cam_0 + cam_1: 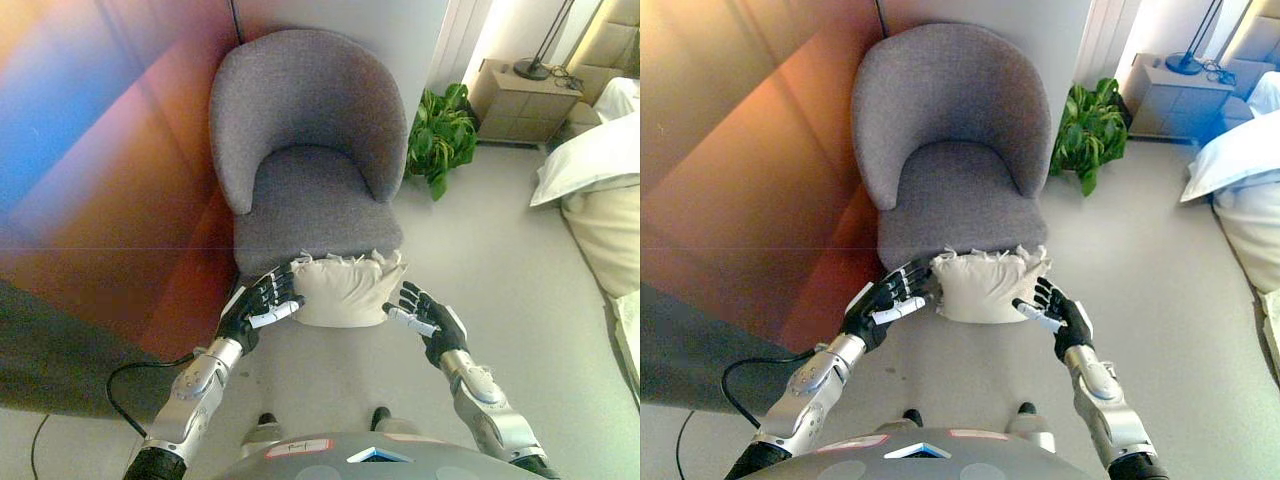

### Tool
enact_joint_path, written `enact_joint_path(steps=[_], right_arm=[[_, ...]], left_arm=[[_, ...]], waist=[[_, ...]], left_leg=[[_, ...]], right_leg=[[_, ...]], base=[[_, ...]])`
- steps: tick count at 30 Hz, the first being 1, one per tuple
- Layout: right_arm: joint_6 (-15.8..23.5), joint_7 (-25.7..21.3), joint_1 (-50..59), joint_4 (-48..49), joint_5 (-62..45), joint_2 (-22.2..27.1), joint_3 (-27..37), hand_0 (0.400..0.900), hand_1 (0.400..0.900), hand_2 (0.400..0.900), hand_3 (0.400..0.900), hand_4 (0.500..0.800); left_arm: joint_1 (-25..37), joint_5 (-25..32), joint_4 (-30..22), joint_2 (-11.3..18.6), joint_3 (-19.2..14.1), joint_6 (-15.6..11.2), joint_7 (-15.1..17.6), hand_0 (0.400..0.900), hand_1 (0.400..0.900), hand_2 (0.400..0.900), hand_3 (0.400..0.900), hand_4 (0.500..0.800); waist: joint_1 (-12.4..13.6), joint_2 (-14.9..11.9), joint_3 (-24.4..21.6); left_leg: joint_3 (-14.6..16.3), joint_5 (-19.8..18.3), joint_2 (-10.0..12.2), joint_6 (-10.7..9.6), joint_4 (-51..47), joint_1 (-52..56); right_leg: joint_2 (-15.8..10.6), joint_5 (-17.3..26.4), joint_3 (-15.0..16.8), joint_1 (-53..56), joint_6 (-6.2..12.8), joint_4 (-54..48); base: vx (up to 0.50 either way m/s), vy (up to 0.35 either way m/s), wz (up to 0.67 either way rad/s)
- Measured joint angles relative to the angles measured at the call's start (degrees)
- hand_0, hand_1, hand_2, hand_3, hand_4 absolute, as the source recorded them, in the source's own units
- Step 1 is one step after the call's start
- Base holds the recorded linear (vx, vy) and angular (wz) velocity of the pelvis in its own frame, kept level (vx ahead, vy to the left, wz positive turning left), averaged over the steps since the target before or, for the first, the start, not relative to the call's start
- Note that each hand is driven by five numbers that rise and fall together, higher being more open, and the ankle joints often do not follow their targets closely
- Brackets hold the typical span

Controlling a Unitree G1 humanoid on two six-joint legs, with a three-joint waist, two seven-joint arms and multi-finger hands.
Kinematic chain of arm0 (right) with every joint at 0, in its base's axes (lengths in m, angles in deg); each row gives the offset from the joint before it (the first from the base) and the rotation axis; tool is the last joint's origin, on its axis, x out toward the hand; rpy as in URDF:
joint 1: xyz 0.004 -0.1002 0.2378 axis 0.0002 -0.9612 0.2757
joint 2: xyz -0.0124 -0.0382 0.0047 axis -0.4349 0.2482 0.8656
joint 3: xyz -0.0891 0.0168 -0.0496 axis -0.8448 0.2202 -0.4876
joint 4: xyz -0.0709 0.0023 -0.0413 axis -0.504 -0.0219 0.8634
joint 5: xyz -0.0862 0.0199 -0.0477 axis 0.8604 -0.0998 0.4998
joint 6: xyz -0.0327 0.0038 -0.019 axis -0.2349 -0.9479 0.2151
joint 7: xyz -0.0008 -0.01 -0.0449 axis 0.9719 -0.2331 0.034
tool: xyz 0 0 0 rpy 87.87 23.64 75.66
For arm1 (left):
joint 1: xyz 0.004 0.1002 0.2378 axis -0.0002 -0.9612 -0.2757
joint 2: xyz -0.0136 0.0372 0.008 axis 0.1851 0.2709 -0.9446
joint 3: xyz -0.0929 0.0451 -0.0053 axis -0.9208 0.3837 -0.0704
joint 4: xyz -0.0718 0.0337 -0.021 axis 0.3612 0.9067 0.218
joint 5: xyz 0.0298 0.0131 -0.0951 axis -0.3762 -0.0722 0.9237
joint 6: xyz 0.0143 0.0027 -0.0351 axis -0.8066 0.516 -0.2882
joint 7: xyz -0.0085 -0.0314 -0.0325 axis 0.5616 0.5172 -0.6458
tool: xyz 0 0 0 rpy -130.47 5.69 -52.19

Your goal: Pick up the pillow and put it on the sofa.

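Over on the left side, the left hand [262, 306] comes up from the lower left and is open beside the left end of the pillow [346, 288], fingers pretty much straight and spread, clear of the cloth rather than curling round it. So it's a wide hand, not touching.

Moving to the middle, the pillow is a cream-coloured one with a frilly fringe along its top edge. It's up off the floor, loose between the two open hands, and it's right at the front edge of the grey chair [310, 150], touching or just overlapping the front of the seat. Can't tell for sure what its weight is on. The chair itself is a rounded tub sort of thing with a curved back, pushed up against the wall [740, 150] behind and to its left.

On the right of the pillow, the right hand [425, 318] reaches in from the lower right, fingers also straight-ish and loose, tips clear of the pillow's right end. Same deal: wide, not pushing in, not gripping.

Further right, a leafy green plant [441, 135] stands on the floor just beside the chair. Past that, a small wooden nightstand [522, 100] with a lamp base [531, 69] on top, and at the far right edge some white bedding [595, 160] hangs over a bed.
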Motion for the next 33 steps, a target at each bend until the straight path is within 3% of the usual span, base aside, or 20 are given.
enact_joint_path(steps=[9, 14, 19, 21, 22, 23, 24, 25, 26, 28, 29, 30, 31, 32, 33], right_arm=[[0.0, 0.0, 0.01, -0.04, 0.09, 0.15, -0.35, 0.9, 0.9, 0.9, 0.9, 0.8], [0.0, 0.05, 0.11, -0.07, -0.05, 0.68, -0.36, 0.9, 0.9, 0.9, 0.9, 0.8], [-0.04, 0.23, 2.3, -1.59, -0.08, 1.53, -0.97, 0.9, 0.9, 0.9, 0.9, 0.8], [0.05, 0.46, 2.72, -1.84, -0.08, 1.44, -0.9, 0.9, 0.9, 0.9, 0.9, 0.8], [0.25, 0.5, 2.84, -1.83, -0.06, 1.73, -0.87, 0.9, 0.9, 0.9, 0.9, 0.8], [0.28, 0.6, 3.37, -1.69, -0.07, 2.73, -0.91, 0.9, 0.9, 0.9, 0.9, 0.8], [0.39, 0.73, 3.25, -1.14, -0.05, 3.46, -0.72, 0.9, 0.9, 0.9, 0.9, 0.8], [0.1, 0.69, 3.06, -1.39, -0.05, 4.05, -0.69, 0.9, 0.9, 0.9, 0.9, 0.8], [-0.09, 0.58, 2.59, -1.86, 0.0, 3.87, -0.68, 0.9, 0.9, 0.9, 0.9, 0.8], [0.15, 0.74, 2.11, -2.0, 0.29, 3.49, -0.55, 0.9, 0.9, 0.9, 0.9, 0.8], [0.23, 0.85, 2.21, -2.01, 0.33, 3.57, -0.56, 0.9, 0.9, 0.9, 0.9, 0.8], [0.33, 1.85, 2.75, -2.22, 0.58, 3.12, -0.89, 0.9, 0.9, 0.9, 0.9, 0.8], [0.43, 2.53, 1.38, -2.13, 0.64, 2.31, -0.91, 0.9, 0.9, 0.9, 0.9, 0.8], [0.43, 3.11, 0.68, -2.29, 0.68, 1.43, -1.21, 0.9, 0.9, 0.9, 0.9, 0.8], [0.67, 3.52, 1.29, -2.97, 0.8, 1.21, -1.36, 0.9, 0.9, 0.9, 0.9, 0.8]], left_arm=[[-0.01, 0.0, 0.0, 0.11, 0.39, -0.35, 0.03, 0.9, 0.9, 0.9, 0.9, 0.8], [0.03, 0.01, 0.0, 0.05, 2.69, -1.27, 0.32, 0.9, 0.9, 0.9, 0.9, 0.8], [1.23, 0.05, 0.13, 0.25, 3.41, -2.22, 0.39, 0.9, 0.9, 0.9, 0.9, 0.8], [1.18, 0.05, 0.35, 0.39, 3.49, -2.26, 0.37, 0.9, 0.9, 0.9, 0.9, 0.8], [1.12, 0.05, 0.35, 0.3, 3.5, -2.28, 0.3, 0.9, 0.9, 0.9, 0.9, 0.8], [1.14, 0.05, 0.41, -0.39, 3.4, -2.47, 0.28, 0.9, 0.9, 0.9, 0.9, 0.8], [1.58, 0.06, 0.04, -0.25, 3.46, -2.88, 0.28, 0.9, 0.9, 0.9, 0.9, 0.8], [2.7, 0.06, -0.09, -0.27, 3.45, -3.14, 0.12, 0.9, 0.9, 0.9, 0.9, 0.8], [3.75, 0.06, 0.07, -0.34, 3.46, -3.18, -0.05, 0.9, 0.9, 0.9, 0.9, 0.8], [3.73, 0.08, 0.05, -0.35, 3.13, -3.96, -0.19, 0.9, 0.9, 0.9, 0.9, 0.8], [3.5, 0.07, 0.15, -0.51, 3.03, -3.97, -0.16, 0.9, 0.9, 0.9, 0.9, 0.8], [2.1, 0.11, -0.21, -0.6, 1.58, -4.06, -0.14, 0.9, 0.9, 0.9, 0.9, 0.8], [0.88, 0.11, -0.22, 0.25, 1.46, -4.07, -0.14, 0.9, 0.9, 0.9, 0.9, 0.8], [-0.49, 0.12, -0.29, 1.73, 0.7, -4.14, -0.19, 0.9, 0.9, 0.9, 0.9, 0.8], [-0.41, 0.19, 1.17, 1.37, -0.19, -3.94, -0.27, 0.9, 0.9, 0.9, 0.9, 0.8]], waist=[[0.0, 0.42, 0.23], [-0.07, 1.75, 1.23], [0.42, 0.27, 5.13], [0.46, -1.99, 6.38], [0.71, -2.18, 6.46], [1.67, -0.21, 6.35], [1.42, 1.24, 6.88], [0.83, 2.16, 7.25], [-0.11, 1.91, 7.67], [1.99, 1.09, 7.79], [2.66, 1.81, 7.48], [4.44, 3.14, 9.22], [4.95, 1.72, 9.37], [5.55, -1.22, 9.5], [5.92, -2.1, 9.89]], left_leg=[[-0.01, 0.03, 0.24, 0.13, 0.03, 0.05], [-0.35, 0.0, 0.43, 0.67, 1.55, -0.12], [-1.47, -0.32, 1.53, 1.72, 15.52, -6.61], [-2.04, 2.57, 1.19, 0.89, 19.79, -8.75], [-2.04, 2.8, 0.9, 0.68, 21.44, -9.41], [-1.99, 2.89, 1.89, 1.03, 20.61, -9.78], [-2.85, 0.67, 3.17, -1.27, 20.0, -10.03], [-3.58, -2.07, 4.29, -2.96, 18.7, -9.47], [-3.67, -4.28, 4.89, -2.23, 17.77, -9.98], [-1.32, -4.74, 2.61, -0.91, 13.02, -8.21], [-1.2, -4.91, 3.22, -0.67, 12.27, -8.57], [1.12, -3.71, 4.85, -0.1, 10.26, -7.64], [2.25, -3.21, 4.29, 0.18, 10.91, -6.22], [3.18, -3.43, 2.84, 0.77, 14.18, -6.06], [2.9, -5.65, 2.61, 0.59, 17.53, -7.6]], right_leg=[[0.02, -0.01, 0.0, 0.04, -0.01, -0.13], [0.14, -0.16, 0.17, 0.0, -0.25, 0.09], [0.09, -1.12, 1.88, -1.55, -1.72, 2.39], [-1.3, -1.27, 2.72, -1.18, -1.95, 1.66], [-1.51, -1.32, 3.42, -1.16, -1.88, -0.01], [-0.31, -1.82, 3.88, -1.68, -0.59, 1.85], [1.32, -5.32, 3.73, -4.69, -1.47, 10.79], [1.84, -9.36, 3.8, -7.25, -3.76, 17.37], [2.01, -10.38, 3.76, -7.94, -4.02, 18.32], [1.86, -10.23, 6.21, -10.44, -2.82, 15.57], [2.56, -9.83, 6.29, -9.63, -2.84, 15.77], [4.02, -14.7, 5.84, -10.02, -4.21, 28.82], [3.14, -18.29, 5.66, -6.07, -2.97, 31.58], [1.2, -21.32, 5.9, 0.87, -3.66, 24.8], [0.93, -22.32, 7.34, 5.12, -2.89, 18.03]], base=[[0.05, -0.072, -0.01], [0.02, -0.088, -0.01], [0.1, -0.09, -0.19], [0.21, 0.039, -0.17], [0.23, 0.07, -0.14], [0.22, 0.085, -0.11], [0.4, 0.196, -0.22], [0.47, 0.243, -0.31], [0.54, 0.267, -0.41], [0.45, 0.185, -0.36], [0.55, 0.204, -0.44], [0.54, 0.218, -0.47], [0.66, 0.262, -0.59], [0.52, 0.248, -0.38], [0.53, 0.256, -0.29]])
